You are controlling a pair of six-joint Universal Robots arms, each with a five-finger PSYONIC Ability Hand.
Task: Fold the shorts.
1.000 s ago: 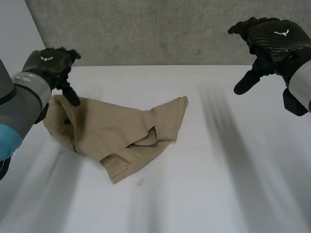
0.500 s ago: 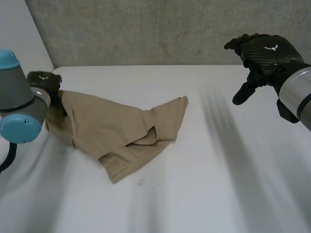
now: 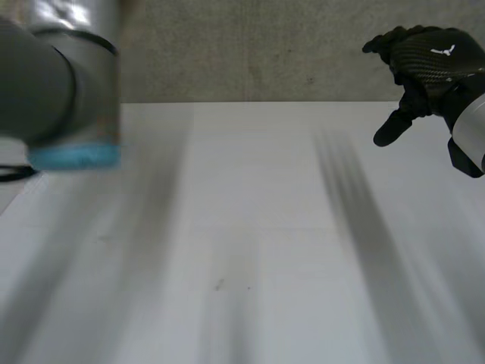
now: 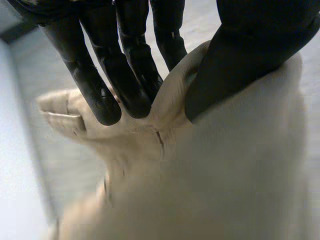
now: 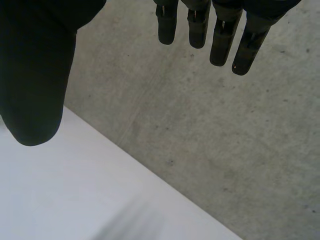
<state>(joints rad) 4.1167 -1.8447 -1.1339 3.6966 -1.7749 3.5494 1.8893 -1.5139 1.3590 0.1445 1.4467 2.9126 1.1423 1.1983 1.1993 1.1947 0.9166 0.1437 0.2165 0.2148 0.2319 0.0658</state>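
A: The left hand (image 4: 127, 80), what does it have?
B: The tan shorts (image 4: 225, 175). A raised fold of the cloth is pinched between its thumb and its straight fingers, and the rest of the shorts spreads out beneath the palm.
A: And from the head view?
B: The left arm (image 3: 53, 91) sits at the upper left of the frame, grey with a light-blue cap, above the white table (image 3: 250, 227).
A: The right hand (image 3: 428, 64)?
B: Upper right of the frame, over the table's far edge by the concrete wall (image 3: 250, 45). Its fingers are loosely spread and empty, with the thumb hanging down.
A: Any writing?
B: A small white emblem (image 3: 442, 51) on the back of the right hand, too small to read.
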